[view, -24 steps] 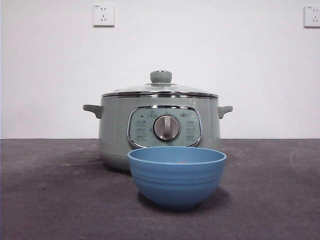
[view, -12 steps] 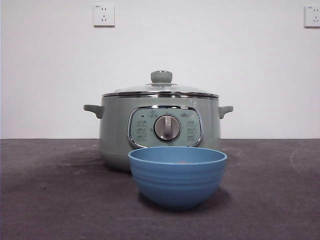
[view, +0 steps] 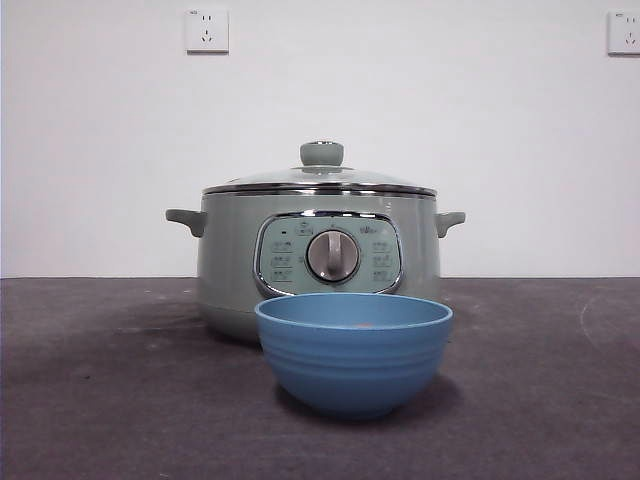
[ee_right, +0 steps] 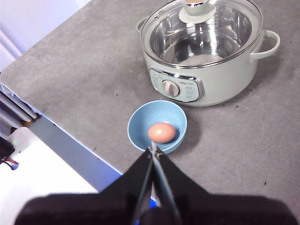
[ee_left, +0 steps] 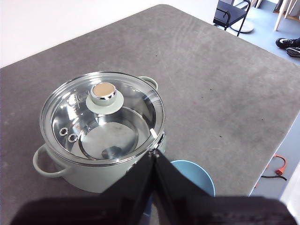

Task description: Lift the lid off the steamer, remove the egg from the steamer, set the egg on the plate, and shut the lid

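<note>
The sage-green steamer (view: 320,260) stands on the table with its clear glass lid (view: 320,178) seated on its rim; it also shows in the left wrist view (ee_left: 101,140) and the right wrist view (ee_right: 206,61). The blue plate (view: 353,350), a deep bowl, stands just in front of it. The egg (ee_right: 162,132) lies inside the plate (ee_right: 140,122), seen in the right wrist view; only a faint tan sliver (view: 368,325) shows in the front view. My left gripper (ee_left: 153,153) is shut and empty, high up and back from the steamer. My right gripper (ee_right: 153,149) is shut and empty, high up and back from the plate.
The dark grey table (view: 100,380) stretches to both sides of the steamer. The table's near edge (ee_right: 70,133) shows in the right wrist view. A white wall with two sockets (view: 207,30) stands behind. A chair base (ee_left: 232,16) stands beyond the table.
</note>
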